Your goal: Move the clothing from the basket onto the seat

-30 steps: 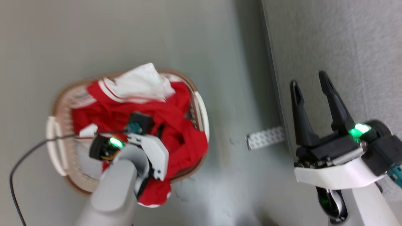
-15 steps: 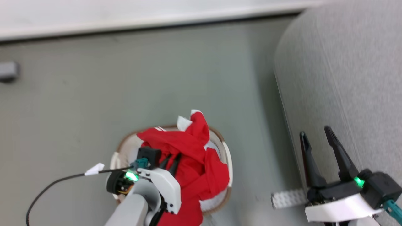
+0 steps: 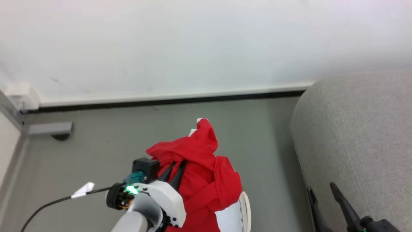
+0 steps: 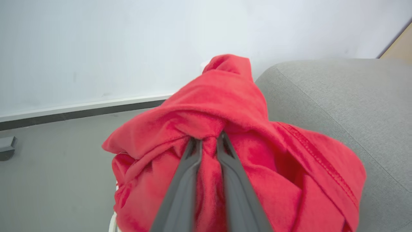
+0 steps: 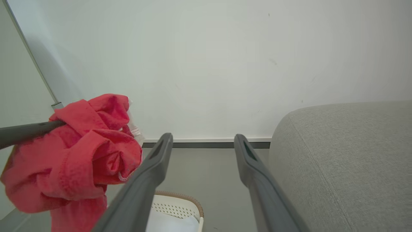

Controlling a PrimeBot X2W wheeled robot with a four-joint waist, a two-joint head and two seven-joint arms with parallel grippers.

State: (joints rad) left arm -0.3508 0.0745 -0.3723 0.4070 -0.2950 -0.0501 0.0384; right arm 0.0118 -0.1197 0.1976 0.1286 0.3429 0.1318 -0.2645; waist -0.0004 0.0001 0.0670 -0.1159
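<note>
The left tool [image 4: 207, 142] is closed on the clothing [image 4: 231, 103]. In the left wrist view its two dark fingers lie almost together, with a bunched fold of red fabric pinched between their tips. The garment drapes over and around the fingers. One peak rises beyond the fingertips, and looser folds with a stitched edge fall to the right of the tool. In the head view the red bundle hangs from the tool above the grey floor [image 3: 128, 141], and a small white part shows at its top. Its lower end runs off the bottom edge beside the basket [image 3: 247, 206], so whether it touches the basket cannot be told.

In the right wrist view the basket stands on the floor, lower than the garment, with its brown rim and perforated cream wall showing. A pale cloth [image 5: 170, 224] lies inside it.

The seat [image 3: 354, 129], a light grey sofa, stands to the right of the garment, apart from it, against the white wall [image 3: 193, 42].

The right tool [image 5: 202, 138] holds nothing. Its fingers are spread wide and point toward the wall, with the sofa just beside them on the right.
</note>
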